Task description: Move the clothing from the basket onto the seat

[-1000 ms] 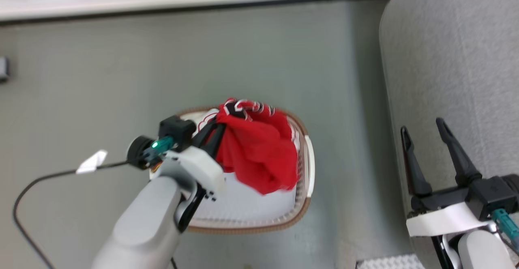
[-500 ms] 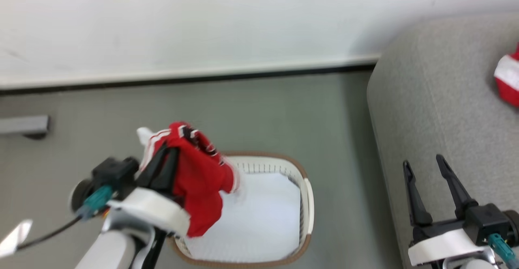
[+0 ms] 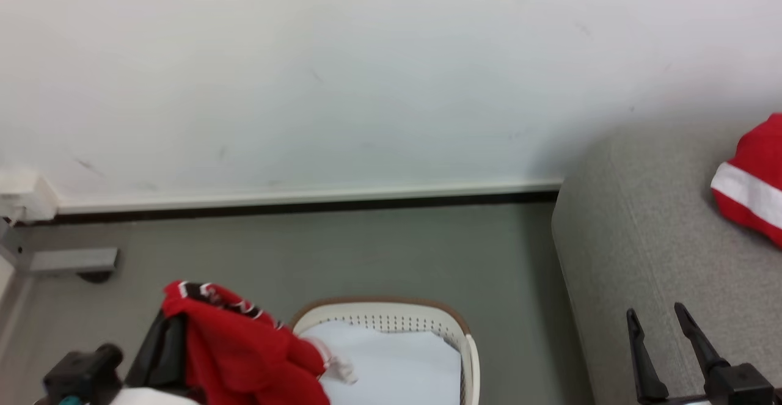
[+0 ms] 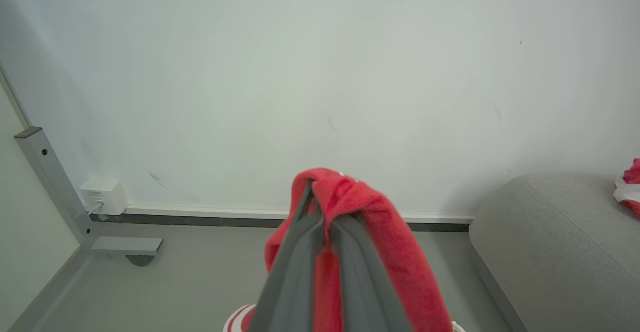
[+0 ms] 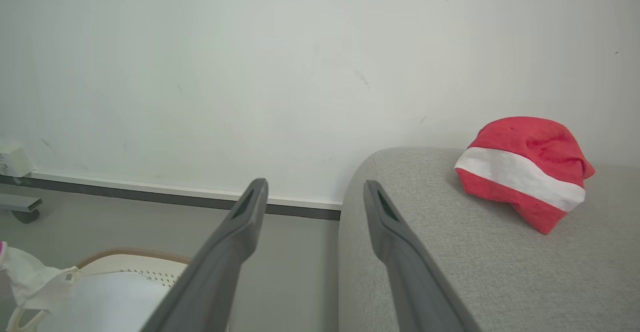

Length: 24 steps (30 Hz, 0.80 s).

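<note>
The red clothing point(image 3: 241, 356) hangs bunched from my left gripper point(image 4: 320, 203), which is shut on it, its dark fingers point(image 3: 160, 347) to the left of the basket. The white basket point(image 3: 391, 311) with a brown rim stands on the floor and holds a plain white sheet point(image 3: 397, 371). The grey seat point(image 3: 641, 246) rises at the right. My right gripper point(image 3: 663, 325) stands open beside the seat's near edge with nothing between its fingers point(image 5: 240, 232). The held clothing point(image 4: 395, 252) drapes over both left fingers.
Another red garment with a white stripe point(image 5: 525, 169) lies on the seat point(image 5: 450, 262). A white wall runs behind, with a small white box point(image 4: 102, 197) at its foot. A grey metal post and foot point(image 4: 55, 187) stand at the left.
The head camera has tilted up toward the wall. My left gripper has carried the clothing up out of the basket and off to its left side. The right gripper stays open.
</note>
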Available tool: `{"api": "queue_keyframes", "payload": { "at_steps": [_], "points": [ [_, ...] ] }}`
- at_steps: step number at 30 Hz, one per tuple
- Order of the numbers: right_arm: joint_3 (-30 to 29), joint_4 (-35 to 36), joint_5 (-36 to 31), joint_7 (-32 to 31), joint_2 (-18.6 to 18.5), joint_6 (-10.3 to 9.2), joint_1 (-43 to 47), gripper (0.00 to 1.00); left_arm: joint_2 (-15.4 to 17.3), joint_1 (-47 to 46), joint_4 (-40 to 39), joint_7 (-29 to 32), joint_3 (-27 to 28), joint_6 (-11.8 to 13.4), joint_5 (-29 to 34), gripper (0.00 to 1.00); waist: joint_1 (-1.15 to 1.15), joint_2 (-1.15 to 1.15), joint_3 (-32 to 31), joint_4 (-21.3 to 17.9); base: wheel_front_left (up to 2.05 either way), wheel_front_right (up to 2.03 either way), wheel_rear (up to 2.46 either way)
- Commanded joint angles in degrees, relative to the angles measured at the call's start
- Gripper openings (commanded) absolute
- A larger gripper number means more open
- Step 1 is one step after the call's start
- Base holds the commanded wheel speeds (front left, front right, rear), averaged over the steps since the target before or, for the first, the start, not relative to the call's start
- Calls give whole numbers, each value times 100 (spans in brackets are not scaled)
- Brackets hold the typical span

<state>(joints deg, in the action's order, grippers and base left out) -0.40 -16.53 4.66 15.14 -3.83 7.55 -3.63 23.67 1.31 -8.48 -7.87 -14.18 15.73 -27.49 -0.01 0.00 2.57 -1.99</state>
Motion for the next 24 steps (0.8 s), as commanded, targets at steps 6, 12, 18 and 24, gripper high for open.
{"api": "queue_keyframes", "payload": {
  "at_steps": [6,12,18,24],
  "points": [
    [-115,-83,-85,0,-39,-14,274,100,165,645,-369,-68,279,200,-179,0,1,0,-407,99,0,0,0],
    [-136,-148,-98,0,-15,-14,293,100,233,852,-516,8,355,270,-206,0,1,0,-488,106,0,0,0],
    [-88,-152,-76,0,17,-14,254,100,308,889,-653,67,388,333,-183,0,1,0,-479,75,0,0,0],
    [298,86,62,0,21,-13,95,100,377,689,-870,168,263,250,-118,0,1,0,-425,36,0,0,0]
  ]
}}
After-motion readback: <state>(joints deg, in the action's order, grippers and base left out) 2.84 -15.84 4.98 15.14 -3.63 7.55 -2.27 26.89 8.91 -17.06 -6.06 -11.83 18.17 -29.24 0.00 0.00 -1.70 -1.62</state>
